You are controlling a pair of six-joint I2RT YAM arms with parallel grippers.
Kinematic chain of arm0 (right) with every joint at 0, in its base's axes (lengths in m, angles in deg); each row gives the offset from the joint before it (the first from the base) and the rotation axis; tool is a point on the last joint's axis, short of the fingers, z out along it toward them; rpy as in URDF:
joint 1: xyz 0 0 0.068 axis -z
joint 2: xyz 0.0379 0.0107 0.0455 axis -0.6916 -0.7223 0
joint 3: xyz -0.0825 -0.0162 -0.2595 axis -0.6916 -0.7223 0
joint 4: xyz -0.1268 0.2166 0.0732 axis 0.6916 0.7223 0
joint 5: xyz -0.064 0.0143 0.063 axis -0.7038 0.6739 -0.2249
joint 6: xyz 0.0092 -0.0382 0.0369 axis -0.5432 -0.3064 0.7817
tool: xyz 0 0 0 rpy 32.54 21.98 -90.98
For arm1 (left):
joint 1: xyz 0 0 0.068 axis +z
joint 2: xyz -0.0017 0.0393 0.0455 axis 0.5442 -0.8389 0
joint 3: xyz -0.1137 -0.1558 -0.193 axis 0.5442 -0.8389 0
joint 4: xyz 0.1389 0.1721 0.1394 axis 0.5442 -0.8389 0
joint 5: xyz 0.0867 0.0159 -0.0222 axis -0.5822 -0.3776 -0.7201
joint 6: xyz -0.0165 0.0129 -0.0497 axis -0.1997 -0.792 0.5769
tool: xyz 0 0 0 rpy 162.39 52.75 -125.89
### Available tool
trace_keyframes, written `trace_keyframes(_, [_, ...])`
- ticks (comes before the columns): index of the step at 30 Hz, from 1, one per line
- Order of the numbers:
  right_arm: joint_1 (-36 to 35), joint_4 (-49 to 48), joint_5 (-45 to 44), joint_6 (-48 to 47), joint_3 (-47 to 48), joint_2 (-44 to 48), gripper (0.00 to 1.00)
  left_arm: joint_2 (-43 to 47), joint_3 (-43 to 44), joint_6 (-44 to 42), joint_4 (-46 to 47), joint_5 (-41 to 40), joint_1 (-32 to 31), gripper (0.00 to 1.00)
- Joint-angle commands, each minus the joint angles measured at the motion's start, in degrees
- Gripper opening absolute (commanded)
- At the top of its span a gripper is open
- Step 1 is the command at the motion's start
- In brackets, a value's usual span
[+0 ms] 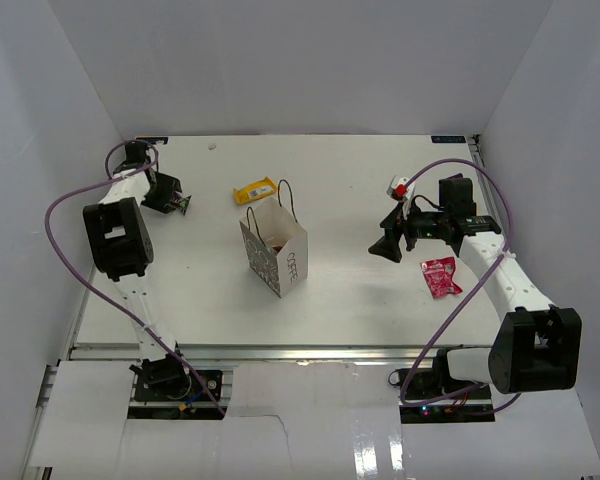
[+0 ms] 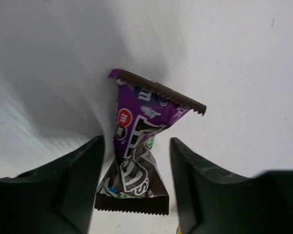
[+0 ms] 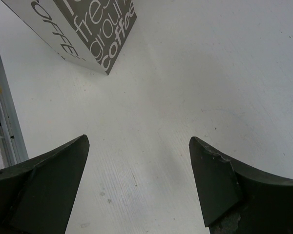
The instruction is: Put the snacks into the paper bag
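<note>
At the centre of the white table [image 1: 360, 160] stands the paper bag [image 1: 285, 262], upright, its mouth open upward and its thin black cord handles raised; grey "COFFEE" lettering runs down the side wall facing the right arm, and the wall facing the arm bases carries a grey pattern. Just behind the bag, on its far side, lies a yellow wrapper [image 1: 255, 192], flat on the table and apart from the bag. To the right of the bag, well apart from it, lies a red-pink pouch [image 1: 441, 276], beside the right arm's forearm. On the same side of the bag, just behind the right gripper, sits a small white-and-red packet [image 1: 399, 186] (too small to read). Far to the left of the bag, near the rear left corner, a dark purple packet [image 2: 136, 146] lies on the table, pinched at its waist, with serrated end seals. The left gripper [image 2: 136, 144] is lowered over this packet with one finger on each side of it; the packet's near end spans almost the whole gap between the fingers, and whether they press on it or merely flank it cannot be told. The right gripper [image 3: 138, 140] hangs between the bag and the red-pink pouch, jaws spread wide with only bare table between them, grasping nothing (a lower corner of the bag shows at the upper left of its wrist view).
</note>
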State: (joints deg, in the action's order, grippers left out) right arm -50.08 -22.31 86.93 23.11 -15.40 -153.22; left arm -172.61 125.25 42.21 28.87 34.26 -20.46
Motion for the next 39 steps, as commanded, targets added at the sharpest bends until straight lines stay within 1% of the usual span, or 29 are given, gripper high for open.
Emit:
trace_keyframes(1, [0.53,-0.5,1.14,0.11,1.82,0.3,0.89,-1.53,4.33,-0.3,-1.97,0.92,-0.3,0.62])
trace_keyframes(4, [0.7,-0.41,1.05,0.02,1.82,0.21,0.89,-1.27,4.07,-1.09,-1.98,0.92,-0.38,0.49])
trace_keyframes(5, [0.79,-0.41,1.13,0.02,1.82,0.13,0.89,-0.92,3.81,-1.7,-1.98,0.65,-0.3,0.41])
trace_keyframes(6, [0.7,-0.41,1.22,0.02,1.82,0.13,0.89,-0.57,3.28,-2.05,-1.71,0.56,-0.38,0.37])
trace_keyframes(8, [0.7,-0.41,1.31,0.02,1.82,-0.14,0.89,1.01,1.53,-3.37,-0.75,0.48,-0.3,0.3])
trace_keyframes(11, [0.7,-0.15,1.22,-0.06,2.08,-0.31,0.89,4.96,-1.72,-6.52,2.06,1.96,-0.38,0.24])
trace_keyframes(12, [0.79,-0.15,1.05,-0.33,2.17,-0.4,0.89,6.28,-2.78,-7.41,3.11,5.1,-0.38,0.19])
trace_keyframes(13, [0.79,-0.15,0.96,-0.5,2.17,-0.49,0.89,8.03,-4.18,-8.29,5.73,7.05,-0.65,0.17])
trace_keyframes(14, [0.79,-0.15,0.96,-0.59,2.17,-0.66,0.89,12.83,-8.54,-9.17,7.67,8.81,-1.34,0.16])
trace_keyframes(15, [0.88,-0.06,0.87,-0.77,2.25,-0.75,0.89,15.84,-11.29,-10.92,9.87,11.0,-2.05,0.14])
trace_keyframes(16, [0.97,-0.06,0.87,-0.77,2.26,-0.84,0.89,18.91,-14.18,-11.8,13.89,11.8,-3.45,0.13])
trace_keyframes(17, [1.05,-0.06,1.04,-0.85,2.34,-1.02,0.89,25.56,-20.13,-12.6,15.67,12.33,-4.07,0.12])
trace_keyframes(18, [1.14,0.11,1.13,-1.03,2.43,-1.1,0.89,28.93,-22.97,-13.47,18.91,13.73,-4.68,0.1])
trace_keyframes(19, [1.23,0.29,1.05,-1.2,2.69,-1.1,0.89,32.36,-25.7,-13.74,20.16,14.36,-5.56,0.1])
trace_keyframes(20, [1.23,0.55,1.13,-1.38,2.69,-1.19,0.89,39.01,-29.99,-14.1,21.13,15.23,-5.83,0.09])
trace_keyframes(22, [1.49,1.17,0.96,-2.26,2.87,-1.37,0.89,45.28,-33.27,-15.06,23.42,17.08,-7.06,0.09])
trace_keyframes(23, [1.49,1.87,1.13,-2.52,3.04,-1.54,0.89,50.71,-35.03,-15.5,23.86,17.78,-7.5,0.09])
trace_keyframes(27, [1.58,2.93,1.22,-3.4,3.31,-1.89,0.89,60.13,-36.01,-16.38,24.13,20.43,-11.36,0.08])
trace_keyframes(28, [1.58,2.93,1.31,-3.32,3.4,-1.81,0.89,61.38,-36.18,-15.95,24.13,20.51,-14.24,0.08])
trace_keyframes(30, [1.58,3.02,1.66,-3.32,3.49,-1.72,0.89,63.75,-36.97,-14.9,24.39,20.69,-16.28,0.08])
trace_keyframes(33, [1.58,3.02,1.84,-3.14,3.22,-1.11,0.89,64.82,-37.94,-13.22,24.92,19.73,-21.11,0.08])
trace_keyframes(36, [1.58,3.28,1.75,-3.14,2.35,0.03,0.89,64.21,-37.95,-12.61,26.06,19.02,-24.63,0.08])
trace_keyframes(39, [1.58,3.63,1.57,-3.32,1.03,1.7,0.89,62.02,-34.7,-12.78,26.68,17.44,-28.15,0.08])
